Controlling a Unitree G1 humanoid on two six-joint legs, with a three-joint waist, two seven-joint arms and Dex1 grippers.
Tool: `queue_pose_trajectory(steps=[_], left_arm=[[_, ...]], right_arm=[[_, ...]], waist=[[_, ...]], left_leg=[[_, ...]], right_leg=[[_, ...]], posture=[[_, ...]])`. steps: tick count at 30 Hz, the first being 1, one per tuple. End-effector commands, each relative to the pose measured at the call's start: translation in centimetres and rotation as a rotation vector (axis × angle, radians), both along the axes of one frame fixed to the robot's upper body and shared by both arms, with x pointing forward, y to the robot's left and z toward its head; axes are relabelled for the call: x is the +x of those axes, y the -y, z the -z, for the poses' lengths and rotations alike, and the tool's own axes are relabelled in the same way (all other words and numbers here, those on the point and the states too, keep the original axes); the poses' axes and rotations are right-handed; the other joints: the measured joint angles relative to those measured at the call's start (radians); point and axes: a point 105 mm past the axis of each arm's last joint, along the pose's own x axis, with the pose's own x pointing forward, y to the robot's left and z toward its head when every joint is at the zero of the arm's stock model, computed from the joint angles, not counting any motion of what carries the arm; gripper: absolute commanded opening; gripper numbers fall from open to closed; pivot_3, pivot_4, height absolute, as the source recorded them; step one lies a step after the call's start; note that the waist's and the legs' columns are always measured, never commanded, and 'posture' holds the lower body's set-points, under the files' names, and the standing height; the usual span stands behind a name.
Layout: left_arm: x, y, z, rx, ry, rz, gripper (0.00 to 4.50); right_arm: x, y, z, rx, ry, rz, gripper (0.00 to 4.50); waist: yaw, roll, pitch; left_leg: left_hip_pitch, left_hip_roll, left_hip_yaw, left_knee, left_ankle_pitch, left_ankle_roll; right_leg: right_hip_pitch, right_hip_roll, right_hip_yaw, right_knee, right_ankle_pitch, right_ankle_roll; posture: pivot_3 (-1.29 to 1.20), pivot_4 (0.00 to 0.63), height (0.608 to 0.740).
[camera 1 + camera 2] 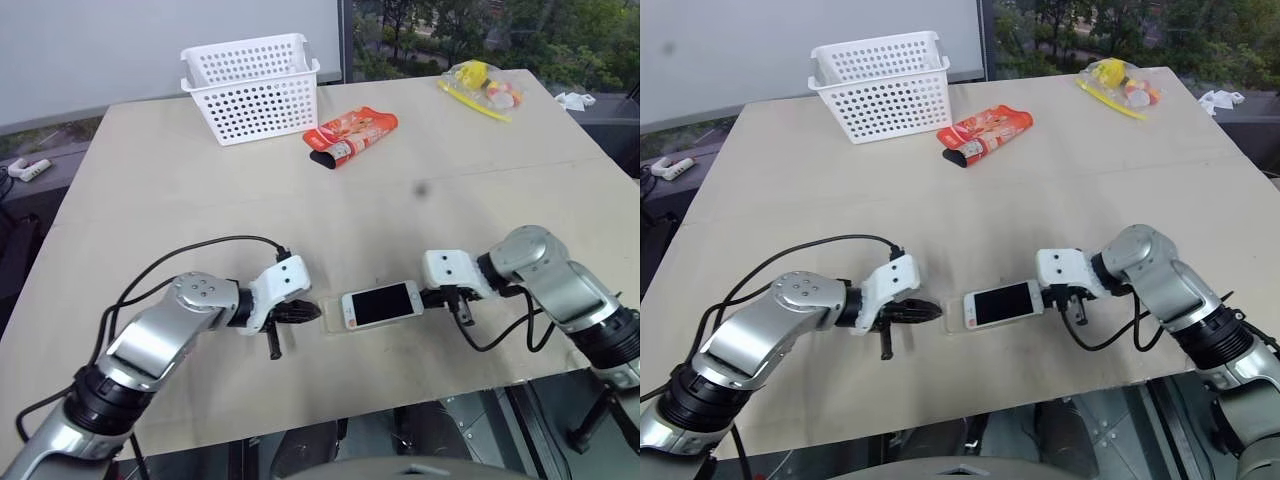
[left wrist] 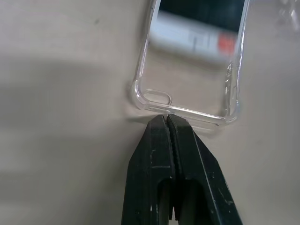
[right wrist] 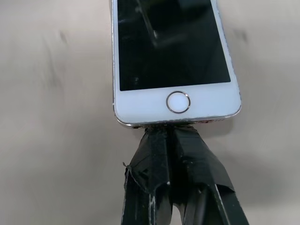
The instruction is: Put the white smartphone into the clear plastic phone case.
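The white smartphone [image 1: 381, 303] lies screen up near the table's front edge, between my two grippers. The clear plastic phone case [image 2: 187, 96] lies under it and sticks out past the phone's end on my left side, camera cutout showing. My left gripper [image 2: 167, 118] is shut, and its tips touch the rim of the case's free end. In the right wrist view my right gripper [image 3: 168, 130] is shut too, with its tips against the phone's [image 3: 174, 51] home-button edge. Neither gripper holds anything.
A white perforated basket [image 1: 255, 85] stands at the back of the table. Beside it lie a red snack packet [image 1: 350, 135] and, at the back right, a clear bag with yellow items [image 1: 482, 88]. The table's front edge [image 1: 380, 405] runs close below the phone.
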Motion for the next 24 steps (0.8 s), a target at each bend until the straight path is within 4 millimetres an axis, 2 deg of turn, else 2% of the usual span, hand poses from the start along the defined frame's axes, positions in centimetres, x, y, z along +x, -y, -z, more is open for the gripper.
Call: queue_pose_trajectory(steps=[1, 7, 12, 17, 24], left_arm=[[-1.1, 1.8, 0.2, -0.03, -0.025, 0.06, 0.0], [-1.1, 2.5, 0.1, -0.053, -0.028, 0.057, 0.0], [-0.7, 2.8, -0.1, -0.07, -0.014, 0.048, 0.0], [-0.6, 3.2, -0.2, -0.081, -0.012, 0.047, 0.0], [-0.6, 3.4, -0.2, -0.091, -0.016, 0.04, 0.0]], right_arm=[[-0.8, -1.8, -0.6, 0.028, 0.02, -0.039, 0.03], [-1.7, -3.5, -0.4, 0.045, 0.009, -0.06, 0.03], [-2.6, -4.2, -0.4, 0.06, -0.019, -0.067, 0.03], [-3.0, -4.2, -0.2, 0.046, -0.046, -0.03, 0.03], [-3.1, -3.8, 0.3, 0.034, -0.115, 0.109, 0.03]], waist=[[0.0, 0.0, 0.0], [-0.003, 0.0, -0.001], [-0.002, 0.0, -0.002], [0.0, 0.0, -0.002], [0.002, 0.001, -0.004]], left_leg=[[0.0, 0.0, 0.0, 0.0, 0.0, -0.001], [0.002, 0.0, 0.0, 0.0, -0.001, 0.001], [0.004, 0.0, 0.0, 0.0, -0.002, 0.003], [0.004, 0.0, 0.0, 0.001, -0.002, 0.003], [0.004, 0.0, -0.001, 0.001, -0.002, 0.003]], right_leg=[[0.0, 0.0, 0.0, 0.0, 0.0, 0.0], [0.001, 0.0, 0.0, 0.0, 0.0, 0.0], [0.003, 0.0, 0.0, 0.0, 0.0, 0.0], [0.003, 0.0, 0.0, 0.0, 0.0, 0.0], [0.003, 0.0, -0.001, 0.0, 0.0, 0.0]], posture=[[0.0, 0.15, 0.74], [0.0, 0.15, 0.74], [0.0, 0.15, 0.74], [0.0, 0.15, 0.74], [0.0, 0.15, 0.74]])
